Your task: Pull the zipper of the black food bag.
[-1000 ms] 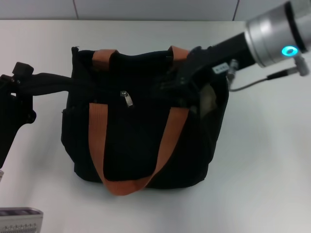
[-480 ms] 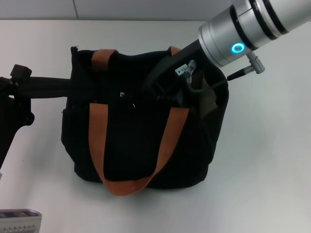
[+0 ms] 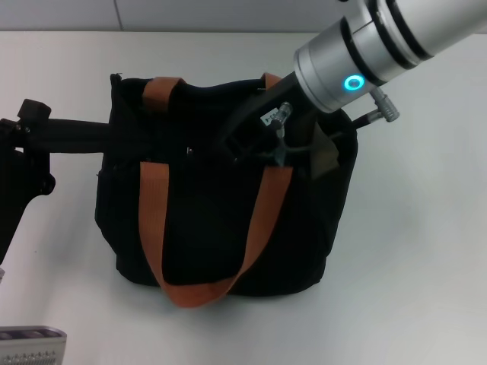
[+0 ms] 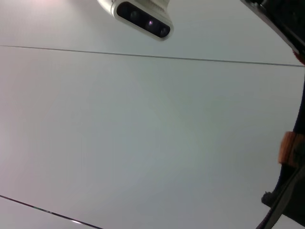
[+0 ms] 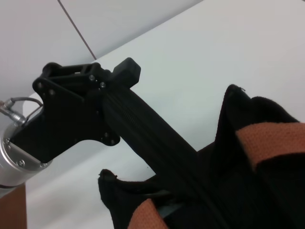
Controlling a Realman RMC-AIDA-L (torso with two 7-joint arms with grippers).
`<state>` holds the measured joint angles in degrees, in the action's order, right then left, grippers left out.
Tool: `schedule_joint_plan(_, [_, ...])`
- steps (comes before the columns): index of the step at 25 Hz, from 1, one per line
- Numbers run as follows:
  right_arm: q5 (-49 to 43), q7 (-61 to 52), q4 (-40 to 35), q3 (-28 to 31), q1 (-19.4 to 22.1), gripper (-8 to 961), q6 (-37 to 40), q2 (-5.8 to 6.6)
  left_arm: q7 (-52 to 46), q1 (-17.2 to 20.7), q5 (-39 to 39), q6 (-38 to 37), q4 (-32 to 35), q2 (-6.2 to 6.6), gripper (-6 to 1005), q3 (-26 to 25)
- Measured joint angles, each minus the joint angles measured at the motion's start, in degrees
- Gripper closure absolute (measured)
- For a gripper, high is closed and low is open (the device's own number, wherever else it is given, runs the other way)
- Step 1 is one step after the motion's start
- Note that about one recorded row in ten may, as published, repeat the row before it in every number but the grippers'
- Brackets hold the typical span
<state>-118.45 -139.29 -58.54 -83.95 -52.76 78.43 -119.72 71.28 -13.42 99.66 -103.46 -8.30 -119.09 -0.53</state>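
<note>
The black food bag (image 3: 213,228) stands on the white table (image 3: 411,251) with its rust-orange handles (image 3: 262,220) hanging down the front. My right gripper (image 3: 218,146) reaches in from the upper right and sits low on the bag's top rim, over the zip line. The zipper's silver pull tab is hidden under it. My left gripper (image 3: 111,135) stretches in from the left, its fingers pinching the end of the bag's black zip strip; the right wrist view (image 5: 183,152) shows this too. Pale lining (image 3: 329,156) shows at the bag's right end.
My left arm's grey ridged wrist camera shows at the head view's lower left corner. A wall seam (image 3: 228,31) marks the table's far edge. The left wrist view shows bare surface, a head camera (image 4: 143,19) and a strip of the bag (image 4: 290,152).
My right arm has swung left and down over the bag's top, and its gripper now covers the silver pull tab that showed a second ago. The left arm and bag have stayed put.
</note>
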Motion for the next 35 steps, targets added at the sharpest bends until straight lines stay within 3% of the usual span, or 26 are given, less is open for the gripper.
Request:
schedule_joint_plan(9, [-0.61,0.1,-2.5,-2.65,2.05,732,-1.98,0.21,0.07,-0.03,0.01,-0.07,0.0,-0.03,918,0.01])
schedule_joint_plan(14, [-1.12,0.3,-8.42,-2.4,6.72,946,-1.48,0.38,0.14,0.44,0.1,-0.97,-0.26,0.0,917,0.0])
schedule_joint_plan(27, [-4.89,-2.08,-15.73,1.92,11.91,935,3.99,0.41,0.18,0.78,0.1,-1.22,0.13,0.0,916,0.01])
schedule_joint_plan(35, [-5.12,-5.69,-14.08,1.81,8.61,913,4.89,0.19,1.17,0.6,0.08,-0.46,-0.27,0.0,915,0.1])
